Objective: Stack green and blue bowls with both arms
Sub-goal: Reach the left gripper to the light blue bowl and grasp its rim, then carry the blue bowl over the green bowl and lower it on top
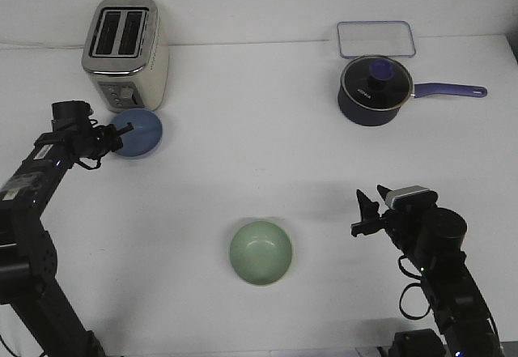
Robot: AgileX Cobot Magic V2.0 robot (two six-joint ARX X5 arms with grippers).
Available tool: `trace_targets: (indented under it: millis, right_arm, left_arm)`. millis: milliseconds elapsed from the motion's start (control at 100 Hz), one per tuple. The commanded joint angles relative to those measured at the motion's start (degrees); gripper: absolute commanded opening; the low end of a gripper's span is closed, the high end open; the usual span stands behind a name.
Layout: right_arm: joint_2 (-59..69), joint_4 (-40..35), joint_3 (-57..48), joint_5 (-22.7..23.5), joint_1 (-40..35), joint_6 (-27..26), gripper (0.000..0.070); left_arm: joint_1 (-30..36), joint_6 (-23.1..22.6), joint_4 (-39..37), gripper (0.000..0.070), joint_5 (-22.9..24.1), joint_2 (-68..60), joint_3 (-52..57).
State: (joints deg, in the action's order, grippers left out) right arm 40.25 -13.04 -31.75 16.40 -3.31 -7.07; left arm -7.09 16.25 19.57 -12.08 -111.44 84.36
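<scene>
The light blue bowl [139, 133] sits on the white table just in front of the toaster. My left gripper [121, 134] is at the bowl's left rim, its fingers seemingly either side of the rim; I cannot tell whether they are closed on it. The pale green bowl [261, 252] stands upright and empty at the front middle of the table. My right gripper [370, 203] hovers to the right of the green bowl, apart from it, with its fingers spread and nothing between them.
A silver toaster [125, 49] stands at the back left, right behind the blue bowl. A dark navy lidded saucepan [374, 91] with a long handle pointing right and a clear rectangular lid [376, 39] are at the back right.
</scene>
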Motion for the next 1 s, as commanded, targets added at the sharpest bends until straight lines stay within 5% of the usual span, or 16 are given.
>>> trace_targets:
  millis: [0, 280, 470, 710, 990]
  right_arm:
    - [0.2, 0.4, -0.1, 0.1, 0.0, -0.2, 0.0329]
    - [0.2, 0.4, -0.1, 0.1, 0.0, -0.4, 0.0329]
    - [0.2, 0.4, -0.1, 0.3, 0.0, -0.4, 0.0329]
    - [0.2, 0.3, -0.1, 1.2, 0.0, -0.4, 0.0329]
    - [0.2, 0.0, -0.1, 1.8, 0.0, -0.6, 0.0329]
  left_arm:
    - [0.0, -2.1, 1.3, 0.0013, -1.7, 2.9, 1.2]
    - [1.1, -10.8, 13.8, 0.0013, -3.9, 19.0, 1.0]
    - [5.4, -11.3, 19.1, 0.0013, -13.3, 30.9, -4.2]
    - [22.7, -5.4, 12.0, 0.0013, -16.4, 42.7, -20.7]
    - [42.6, -0.7, 3.2, 0.0013, -14.6, 37.0, -25.6]
